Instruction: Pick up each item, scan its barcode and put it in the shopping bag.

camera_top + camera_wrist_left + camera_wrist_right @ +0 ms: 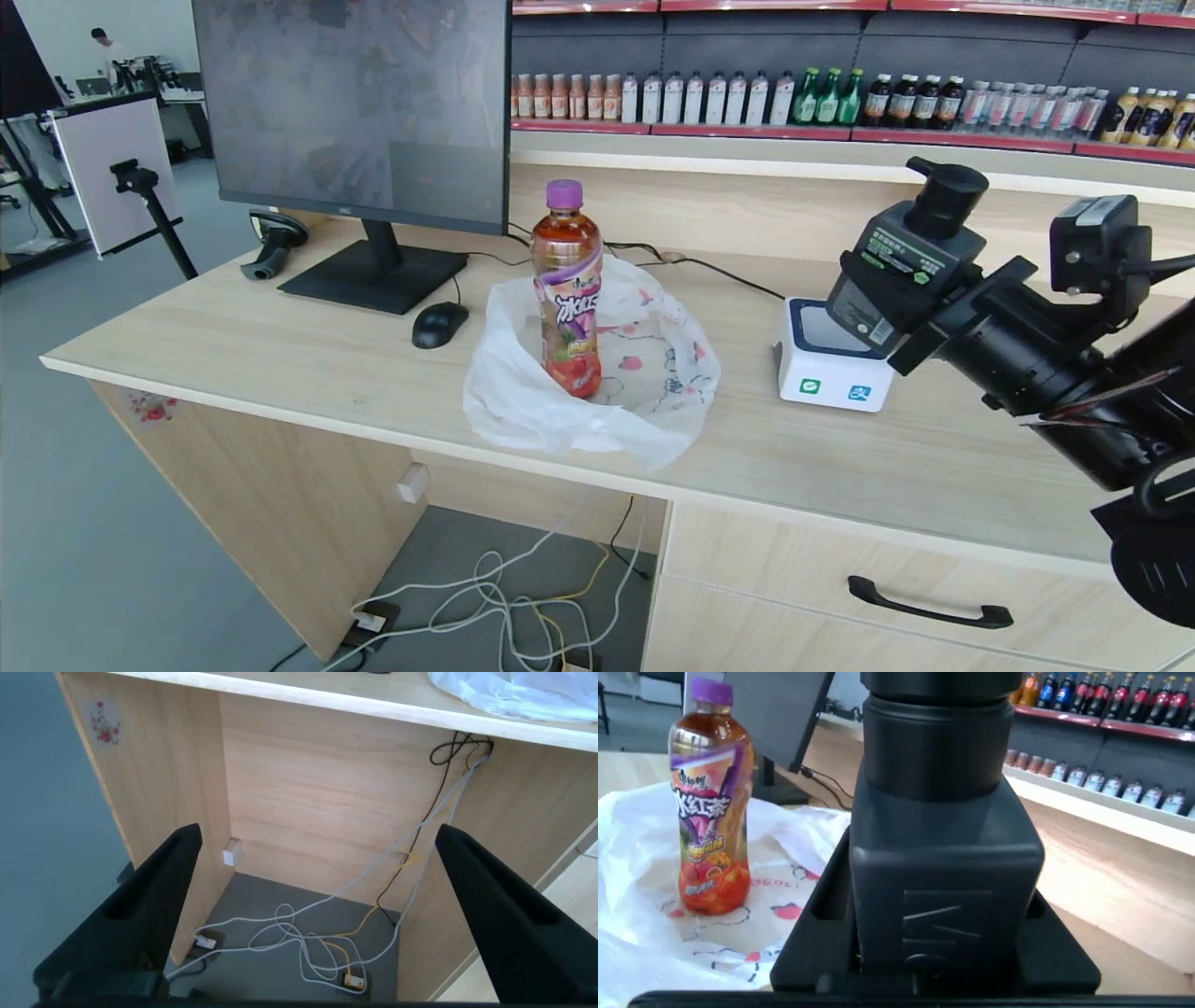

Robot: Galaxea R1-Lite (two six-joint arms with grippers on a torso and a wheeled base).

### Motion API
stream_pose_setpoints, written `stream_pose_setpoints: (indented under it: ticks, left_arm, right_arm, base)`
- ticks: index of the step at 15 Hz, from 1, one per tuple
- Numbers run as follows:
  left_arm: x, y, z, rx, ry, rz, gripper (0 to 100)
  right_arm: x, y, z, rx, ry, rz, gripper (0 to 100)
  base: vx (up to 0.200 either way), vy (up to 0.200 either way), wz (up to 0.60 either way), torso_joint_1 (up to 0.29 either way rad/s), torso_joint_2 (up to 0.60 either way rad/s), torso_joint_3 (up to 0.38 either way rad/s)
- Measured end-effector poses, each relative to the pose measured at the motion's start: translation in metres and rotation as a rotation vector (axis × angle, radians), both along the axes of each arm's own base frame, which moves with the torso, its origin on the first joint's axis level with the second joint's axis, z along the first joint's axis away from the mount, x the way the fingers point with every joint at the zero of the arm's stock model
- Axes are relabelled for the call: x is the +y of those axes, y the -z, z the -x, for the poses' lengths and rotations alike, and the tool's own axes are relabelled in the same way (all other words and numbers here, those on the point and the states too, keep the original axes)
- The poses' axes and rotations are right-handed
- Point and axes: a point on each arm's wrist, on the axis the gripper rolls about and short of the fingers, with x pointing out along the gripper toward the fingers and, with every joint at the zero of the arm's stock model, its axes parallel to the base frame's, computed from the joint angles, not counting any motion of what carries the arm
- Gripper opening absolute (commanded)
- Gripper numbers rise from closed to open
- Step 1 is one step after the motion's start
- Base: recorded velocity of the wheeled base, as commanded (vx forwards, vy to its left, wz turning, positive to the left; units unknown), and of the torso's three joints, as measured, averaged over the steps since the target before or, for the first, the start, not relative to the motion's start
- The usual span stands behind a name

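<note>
1. The bag (523, 401), white plastic with a red print, lies open at the middle of the desk (280, 345), near its front edge.
2. One drink (566, 289) stands upright inside the bag. It is a clear bottle of reddish liquid with a purple cap, and the bag's rim is slumped around its base.
3. The right gripper (938, 313) is clamped on a black bottle (901, 271), with a finger on each side of its body.
4. The black bottle is outside the bag, at about 3 o'clock from it. It is tilted, its black cap pointing to about 1 o'clock.
5. The black bottle hangs over the top face of the white scanner (831, 378), which sits on the desk at 3 o'clock from the bag. I cannot tell whether the two touch.
6. The left gripper (318, 905) is low in front of the desk, with its fingers (154, 891) wide apart and nothing between them. It faces the leg space, where cables (308, 943) lie on the floor.
7. A mouse (439, 324) lies at 10 o'clock from the bag, and a monitor (355, 103) stands at 11 o'clock.
</note>
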Motion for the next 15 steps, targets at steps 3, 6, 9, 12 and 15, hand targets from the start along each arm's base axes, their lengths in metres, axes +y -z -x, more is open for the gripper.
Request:
stream_pose_setpoints:
  ticks: [3, 6, 9, 12, 15]
  left_arm:
    - [0.000, 0.000, 0.000, -0.001, -0.001, 0.000, 100]
    - [0.000, 0.000, 0.000, -0.002, -0.001, -0.001, 100]
    - [0.000, 0.000, 0.000, -0.003, 0.000, -0.003, 100]
    - [0.000, 0.000, 0.000, -0.004, -0.001, -0.003, 100]
    - [0.000, -0.001, 0.000, -0.006, 0.000, -0.002, 100]
  right_arm:
    - [-0.008, -0.008, -0.031, -0.116, -0.039, 0.107, 0]
    - [-0.007, -0.024, -0.071, -0.317, -0.100, 0.233, 0]
    - [-0.009, -0.008, -0.096, -0.424, -0.123, 0.393, 0]
    - [-0.014, 0.008, -0.107, -0.421, -0.117, 0.439, 0]
    - [-0.024, 0.020, -0.112, -0.424, -0.111, 0.490, 0]
  base:
    - [0.000, 0.000, 0.00, 0.000, 0.00, 0.000]
    - [0.000, 0.000, 0.00, 0.000, 0.00, 0.000]
    - [0.000, 0.000, 0.00, 0.000, 0.00, 0.000]
    - [0.000, 0.000, 0.00, 0.000, 0.00, 0.000]
    - [0.000, 0.000, 0.00, 0.000, 0.00, 0.000]
